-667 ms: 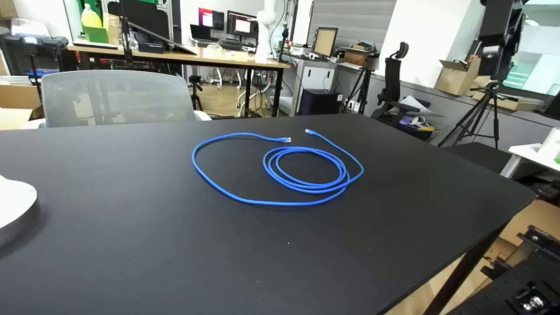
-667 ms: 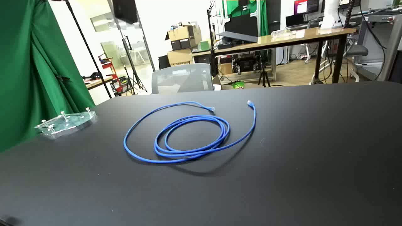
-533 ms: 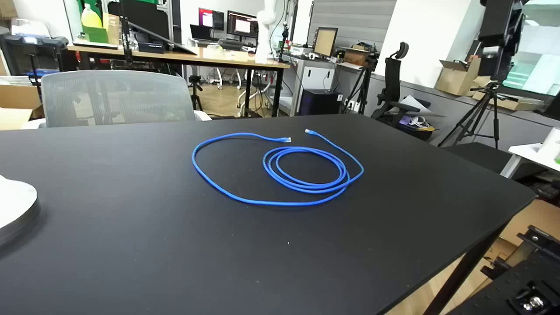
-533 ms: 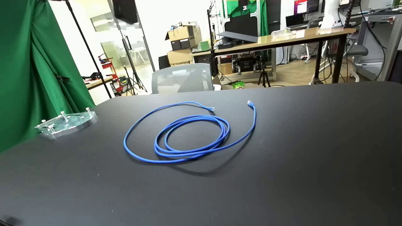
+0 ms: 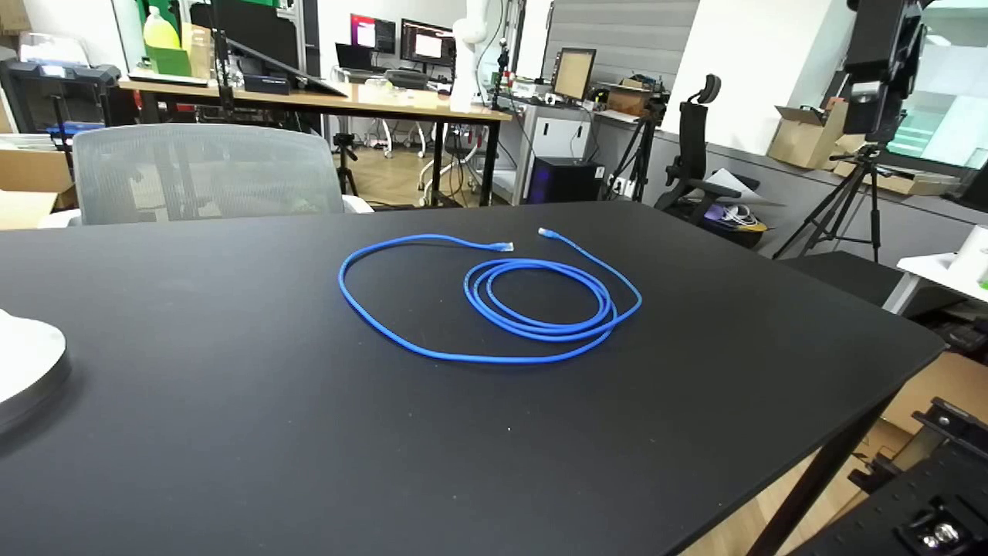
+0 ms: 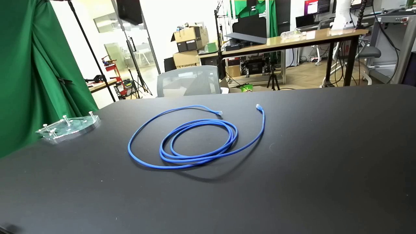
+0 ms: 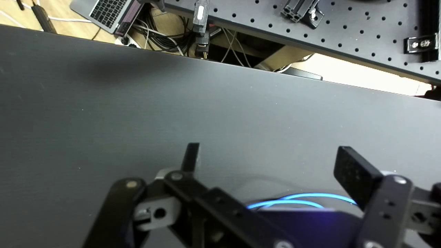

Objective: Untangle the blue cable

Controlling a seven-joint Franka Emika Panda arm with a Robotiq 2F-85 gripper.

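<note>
The blue cable [image 5: 546, 337] lies on the black table, coiled in overlapping loops, in both exterior views [image 6: 195, 158]. One long end curves out around the coil to a clear plug [image 5: 505, 247]. The other end crosses the coil's edge and runs out to a second plug [image 5: 545, 232]. In the wrist view my gripper [image 7: 270, 160] is open and empty above the table, its fingers wide apart. Part of the blue cable [image 7: 316, 194] shows low between the fingers; the gripper body hides the rest. I cannot make out the gripper in the exterior views.
The black table [image 5: 231, 432] has a front edge at the right. A clear plate with bolts [image 6: 70, 128] stands at the table's left in an exterior view. A grey chair [image 5: 208, 174] is behind the table. A black perforated board [image 7: 344, 31] lies past the table edge.
</note>
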